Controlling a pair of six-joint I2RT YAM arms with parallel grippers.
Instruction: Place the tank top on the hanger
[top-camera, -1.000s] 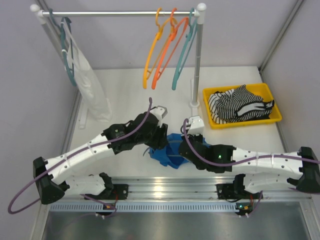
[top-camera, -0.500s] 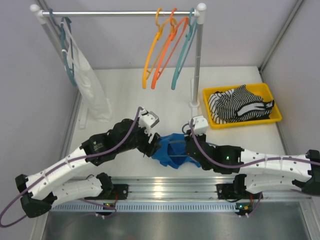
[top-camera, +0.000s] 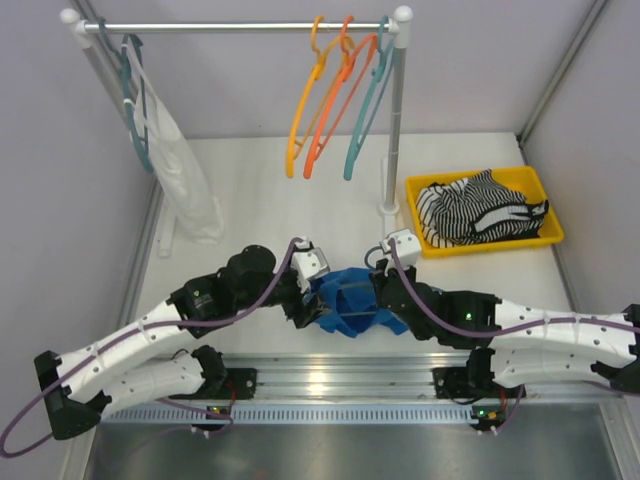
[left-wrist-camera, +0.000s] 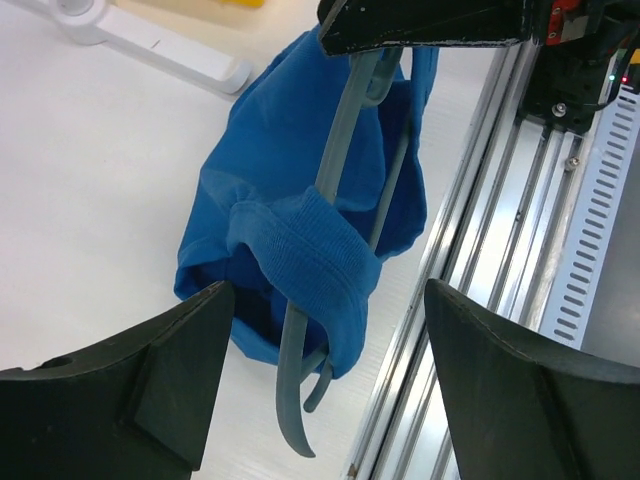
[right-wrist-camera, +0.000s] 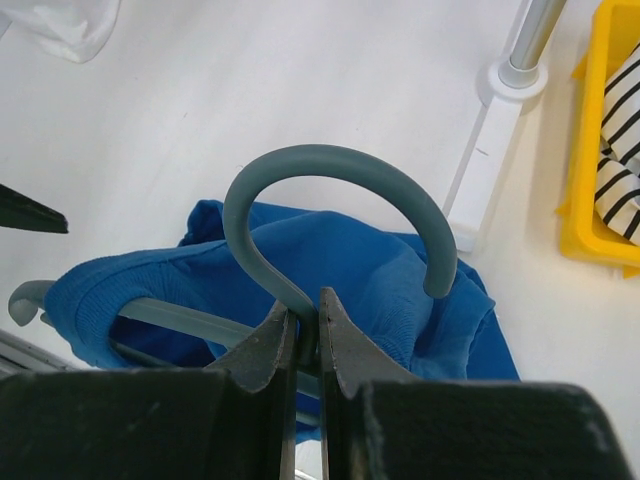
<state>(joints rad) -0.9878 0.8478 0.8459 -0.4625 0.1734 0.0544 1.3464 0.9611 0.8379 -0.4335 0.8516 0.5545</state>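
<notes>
left gripper (left-wrist-camera: 328, 300): jaws spread wide with nothing gripped; in its wrist view the fabric-wrapped end of the hanger lies ahead, between the two fingers
right gripper (right-wrist-camera: 308, 305): pinched together on the neck of the hanger, just under the hook
hanger (right-wrist-camera: 335, 153): grey-teal; the hook curves up past the right fingers, one arm runs through the blue fabric and its tip pokes out at the far end
tank top (top-camera: 350, 305): bright blue, hanging bunched on the hanger above the white table (top-camera: 250, 190) between the two grippers, near the front edge; a strap is looped over one hanger arm
tray (top-camera: 540, 185): yellow, right rear, holding a striped garment (top-camera: 480, 210)
clothes rail (top-camera: 240, 27): at the back, carrying orange hangers (top-camera: 320, 110) and a white garment (top-camera: 185, 170)
</notes>
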